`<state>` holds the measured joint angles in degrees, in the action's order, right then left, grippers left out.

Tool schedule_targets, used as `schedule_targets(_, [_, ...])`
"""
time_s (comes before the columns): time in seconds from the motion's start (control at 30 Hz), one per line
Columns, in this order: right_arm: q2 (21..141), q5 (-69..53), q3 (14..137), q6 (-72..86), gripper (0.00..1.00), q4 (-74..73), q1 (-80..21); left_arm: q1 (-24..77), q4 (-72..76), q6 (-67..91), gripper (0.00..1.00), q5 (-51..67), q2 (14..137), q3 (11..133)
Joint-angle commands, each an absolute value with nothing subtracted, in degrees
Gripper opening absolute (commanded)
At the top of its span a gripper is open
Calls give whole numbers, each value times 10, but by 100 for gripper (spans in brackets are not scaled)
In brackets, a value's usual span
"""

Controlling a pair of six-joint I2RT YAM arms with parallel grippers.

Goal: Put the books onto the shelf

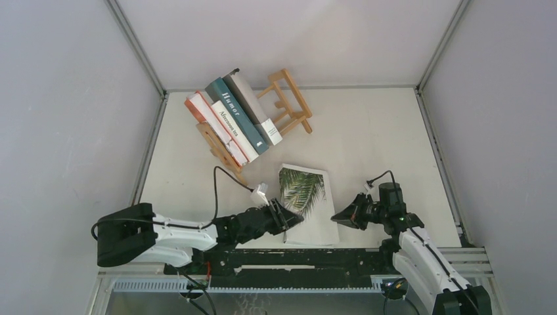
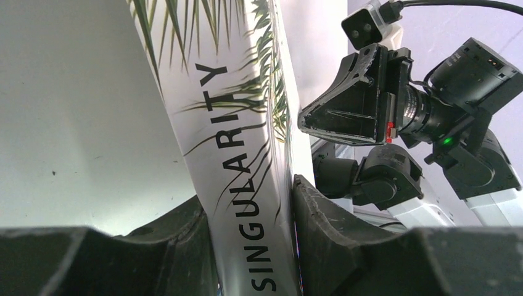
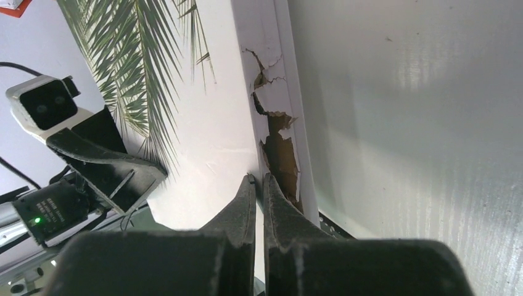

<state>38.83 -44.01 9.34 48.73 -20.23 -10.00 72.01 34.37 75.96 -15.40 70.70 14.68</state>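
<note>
- Clamped in the left gripper (image 2: 250,206), fingers tight on both sides: the spine of the palm-leaf book (image 2: 234,117), lettered "SINGULARITY".
- Opposite, tips pressed together and holding nothing, against the book's torn edge: the right gripper (image 3: 256,182).
- Low at the near edge of the table (image 1: 368,138), between both grippers, long axis pointing away from them.
- Farther back and leftward, nearer the left gripper: the shelf (image 1: 293,98), set askew, four books (image 1: 233,118) leaning inside.
- White cover, green frond, brown card bared at the tear.

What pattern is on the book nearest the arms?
The book: green palm leaves on white, clearest in the top view.
</note>
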Motion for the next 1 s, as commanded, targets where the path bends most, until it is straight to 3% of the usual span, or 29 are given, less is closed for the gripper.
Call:
schedule_targets(0.0, [381, -448, 105, 478, 4, -205, -97, 744, 295, 726, 34, -154, 686, 217])
schedule_targets(0.4, [381, -453, 105, 450, 31, -226, -82, 766, 184, 715, 22, -194, 689, 285])
schedule_targets(0.97, [337, -478, 124, 417, 47, -292, -22, 784, 53, 706, 17, -259, 662, 366])
